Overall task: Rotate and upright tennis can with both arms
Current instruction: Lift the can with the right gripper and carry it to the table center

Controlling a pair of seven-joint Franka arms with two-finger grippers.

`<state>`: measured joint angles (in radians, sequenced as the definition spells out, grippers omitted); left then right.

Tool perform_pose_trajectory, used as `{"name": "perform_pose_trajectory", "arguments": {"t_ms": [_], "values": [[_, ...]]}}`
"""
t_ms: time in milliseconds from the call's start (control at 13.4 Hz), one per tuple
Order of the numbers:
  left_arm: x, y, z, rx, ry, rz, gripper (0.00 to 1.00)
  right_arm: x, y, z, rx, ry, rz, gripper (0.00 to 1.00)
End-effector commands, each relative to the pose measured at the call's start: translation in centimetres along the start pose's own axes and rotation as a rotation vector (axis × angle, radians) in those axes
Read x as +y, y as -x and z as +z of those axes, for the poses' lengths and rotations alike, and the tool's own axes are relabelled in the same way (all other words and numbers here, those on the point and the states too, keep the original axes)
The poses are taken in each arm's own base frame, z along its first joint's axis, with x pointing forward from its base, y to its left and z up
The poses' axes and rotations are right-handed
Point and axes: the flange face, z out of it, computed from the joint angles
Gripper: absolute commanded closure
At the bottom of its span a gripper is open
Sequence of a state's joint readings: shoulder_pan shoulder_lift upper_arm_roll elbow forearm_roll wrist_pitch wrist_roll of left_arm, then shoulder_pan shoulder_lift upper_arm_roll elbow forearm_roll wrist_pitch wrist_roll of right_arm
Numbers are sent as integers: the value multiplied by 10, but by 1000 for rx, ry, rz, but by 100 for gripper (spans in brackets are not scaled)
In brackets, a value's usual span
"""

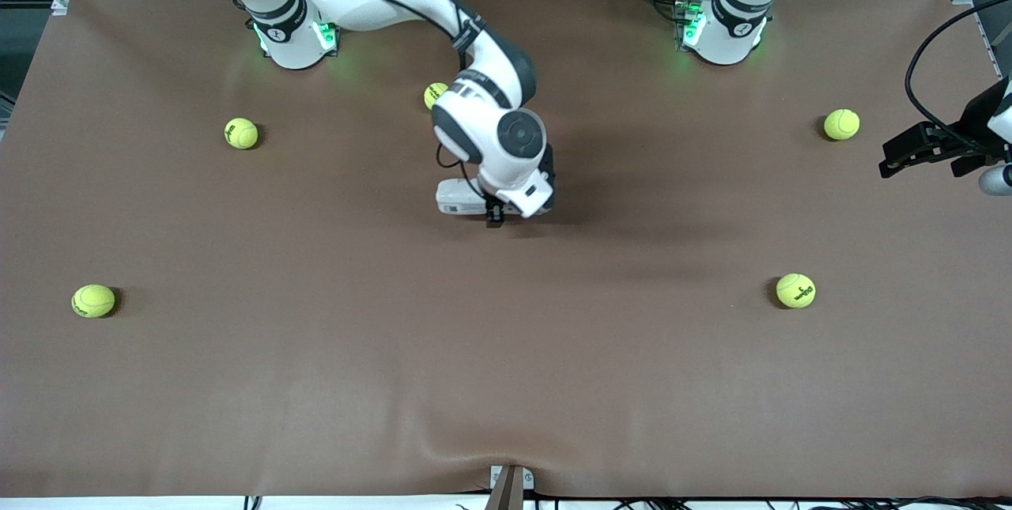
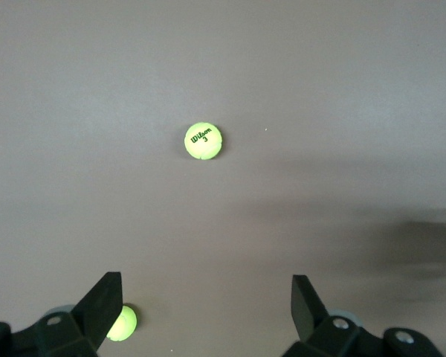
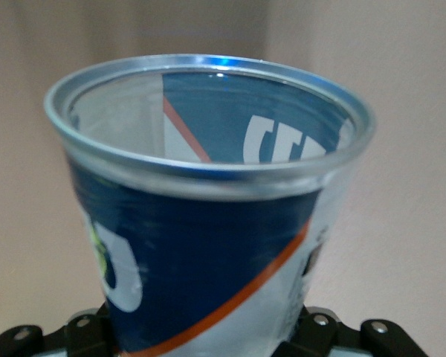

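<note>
The tennis can fills the right wrist view: clear tube, navy and white label, red stripe, silver rim at its open end, which points away from the gripper. My right gripper is shut on the can's lower body, one jaw on each side. In the front view the right gripper is low over the table's middle, and the right arm's wrist hides the can. My left gripper is open and empty over the left arm's end of the table; it also shows in the left wrist view.
Several yellow-green tennis balls lie on the brown table: one, one, one by the right arm, one and one. The left wrist view shows two balls.
</note>
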<state>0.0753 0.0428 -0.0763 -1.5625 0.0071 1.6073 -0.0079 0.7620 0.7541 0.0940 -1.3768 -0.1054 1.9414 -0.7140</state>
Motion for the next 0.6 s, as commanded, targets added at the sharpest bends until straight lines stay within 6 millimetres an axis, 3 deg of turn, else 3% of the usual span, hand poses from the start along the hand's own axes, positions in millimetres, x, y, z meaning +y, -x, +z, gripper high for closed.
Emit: {"name": "perform_pose_trajectory", "arguments": {"t_ms": [0, 299, 374, 449, 523], "values": [[1, 1, 1, -11, 9, 4, 0, 12, 6, 16, -5, 61, 32, 22], [1, -2, 8, -23, 14, 3, 0, 14, 3, 34, -51, 120, 2, 21], [1, -3, 9, -25, 14, 3, 0, 14, 2, 36, -48, 124, 0, 17], [1, -3, 10, -27, 14, 3, 0, 14, 0, 36, -43, 129, -4, 1], [2, -2, 10, -27, 14, 5, 0, 16, 3, 40, -46, 133, -5, 0]]}}
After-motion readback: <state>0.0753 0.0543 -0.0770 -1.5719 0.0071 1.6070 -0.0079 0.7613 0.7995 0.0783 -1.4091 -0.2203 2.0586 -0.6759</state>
